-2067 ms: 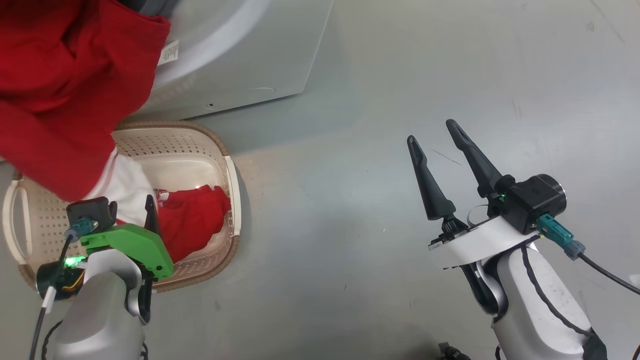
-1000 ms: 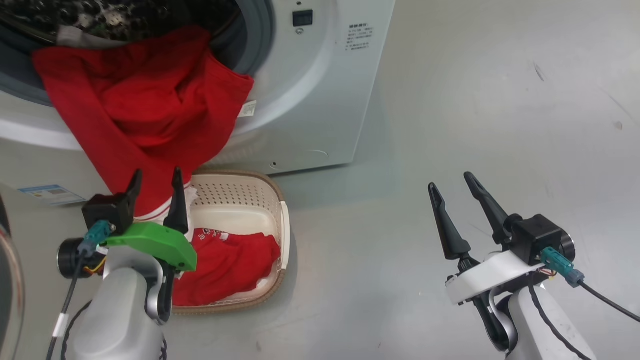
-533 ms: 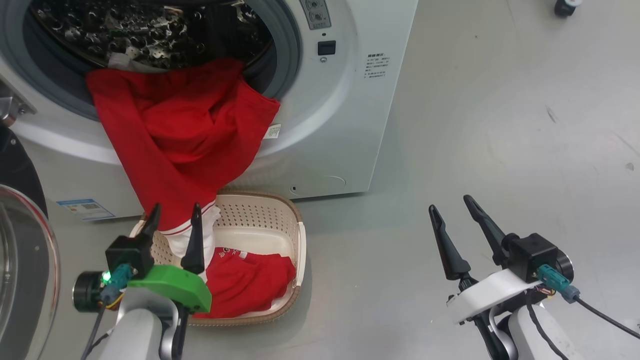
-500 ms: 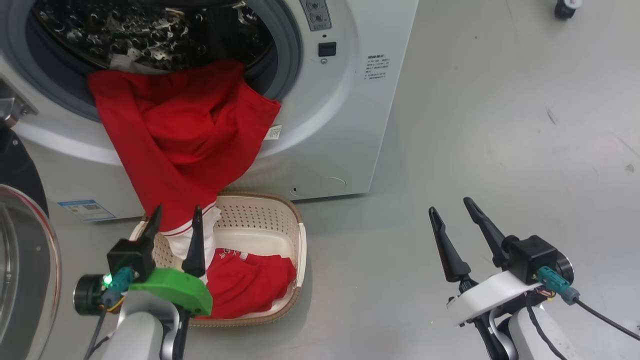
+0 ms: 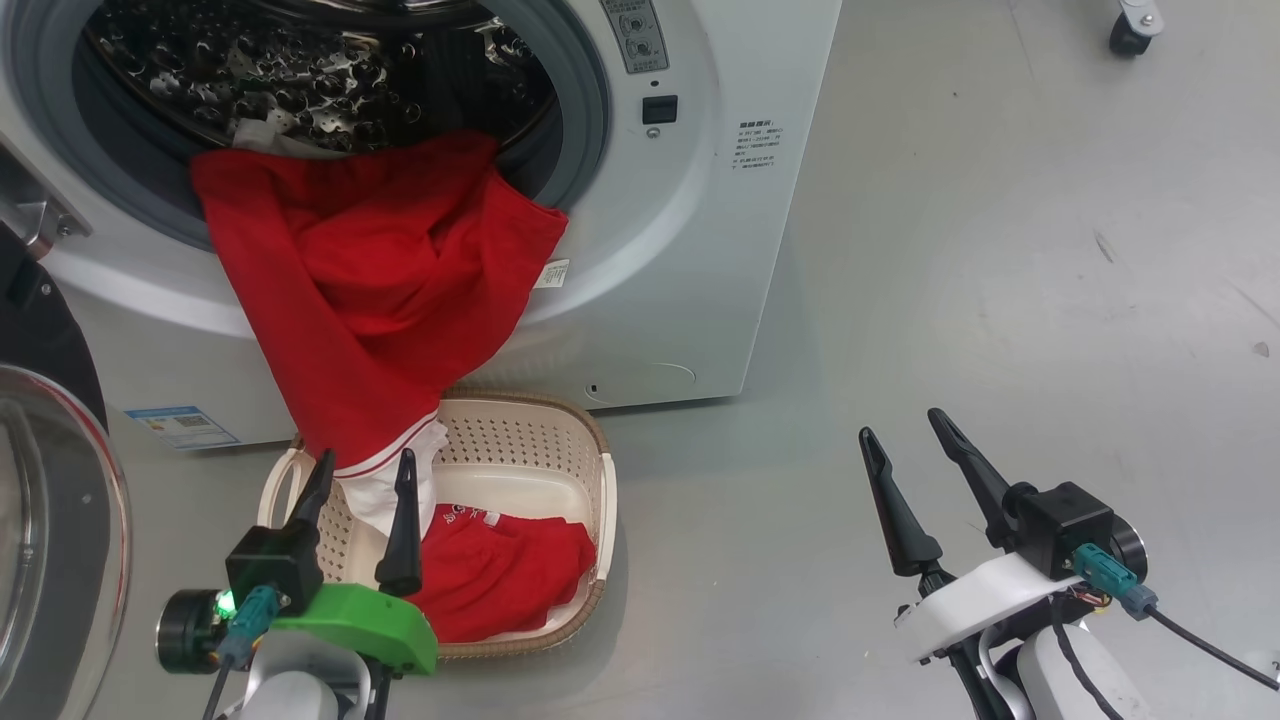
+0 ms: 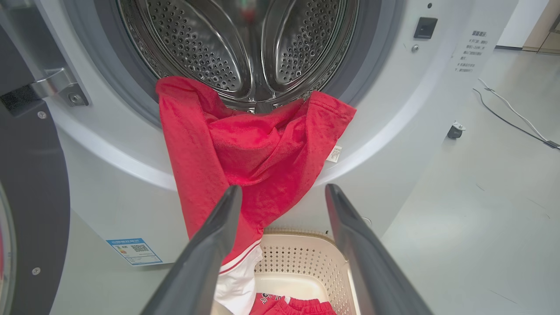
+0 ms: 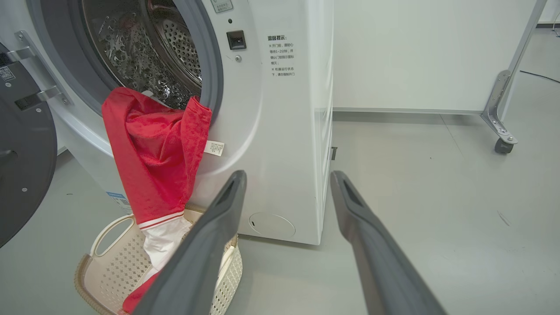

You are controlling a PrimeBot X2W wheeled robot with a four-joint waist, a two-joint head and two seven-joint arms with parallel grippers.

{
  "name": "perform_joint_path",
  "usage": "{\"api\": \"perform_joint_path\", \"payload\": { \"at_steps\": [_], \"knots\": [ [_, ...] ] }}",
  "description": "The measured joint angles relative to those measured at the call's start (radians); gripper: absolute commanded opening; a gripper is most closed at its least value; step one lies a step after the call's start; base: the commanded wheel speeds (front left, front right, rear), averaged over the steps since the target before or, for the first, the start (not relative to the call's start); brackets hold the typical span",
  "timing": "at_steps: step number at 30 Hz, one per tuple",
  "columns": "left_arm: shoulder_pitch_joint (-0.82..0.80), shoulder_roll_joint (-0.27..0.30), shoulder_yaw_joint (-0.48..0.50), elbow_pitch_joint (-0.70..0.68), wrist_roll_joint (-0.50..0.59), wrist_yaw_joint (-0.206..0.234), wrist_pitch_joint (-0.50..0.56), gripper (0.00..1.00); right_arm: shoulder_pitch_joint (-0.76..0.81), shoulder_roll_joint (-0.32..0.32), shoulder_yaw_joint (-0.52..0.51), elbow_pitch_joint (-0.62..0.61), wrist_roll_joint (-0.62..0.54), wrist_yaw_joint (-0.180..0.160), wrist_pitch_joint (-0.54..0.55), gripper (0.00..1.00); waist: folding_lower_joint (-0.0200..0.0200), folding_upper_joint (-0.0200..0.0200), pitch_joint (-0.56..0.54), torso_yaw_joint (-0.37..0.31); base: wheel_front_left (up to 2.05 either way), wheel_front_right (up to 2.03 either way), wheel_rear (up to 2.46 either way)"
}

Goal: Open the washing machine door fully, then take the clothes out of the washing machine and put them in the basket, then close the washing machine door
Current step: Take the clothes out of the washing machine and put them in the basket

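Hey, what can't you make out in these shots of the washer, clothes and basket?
Drum bottom: left wrist view, covered by the hanging red garment; more clothes may lie there.
Washing machine door: head view, cut off by the left edge.
Basket, near-left corner: head view, behind the left gripper.
Printed notice: head view, too small to read.
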Motion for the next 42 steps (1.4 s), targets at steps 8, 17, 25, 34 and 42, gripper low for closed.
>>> {"api": "perform_joint_path", "payload": {
  "at_steps": [8,17,25,34,42],
  "knots": [
    [0.032,0.000,-0.010,-0.043,0.000,0.009,0.000,1.00,0.000,0.000,0.000,-0.001,0.000,0.000,0.000,1.00,0.0000,0.0000,-0.002,-0.002,0.00,0.00,0.00],
    [0.045,0.001,-0.016,-0.086,-0.012,0.019,0.000,1.00,0.000,0.002,0.002,-0.012,0.000,0.000,0.000,1.00,0.0000,0.0000,0.007,-0.008,0.00,0.00,0.00],
    [0.045,0.001,0.009,-0.085,-0.037,0.031,0.019,1.00,-0.004,0.003,0.018,-0.035,0.000,0.000,0.000,1.00,0.0000,0.0000,0.044,-0.024,0.00,0.00,0.00],
    [-0.014,0.006,0.049,-0.028,-0.062,0.041,0.073,1.00,-0.035,0.004,0.026,-0.068,0.000,0.000,0.000,1.00,0.0000,0.0000,0.114,-0.057,0.00,0.00,0.00],
    [-0.140,0.038,0.090,0.044,-0.088,0.043,0.160,1.00,-0.085,0.005,0.042,-0.089,0.002,0.000,0.000,1.00,0.0000,0.0000,0.199,-0.092,0.00,0.00,0.00]
  ]
}}
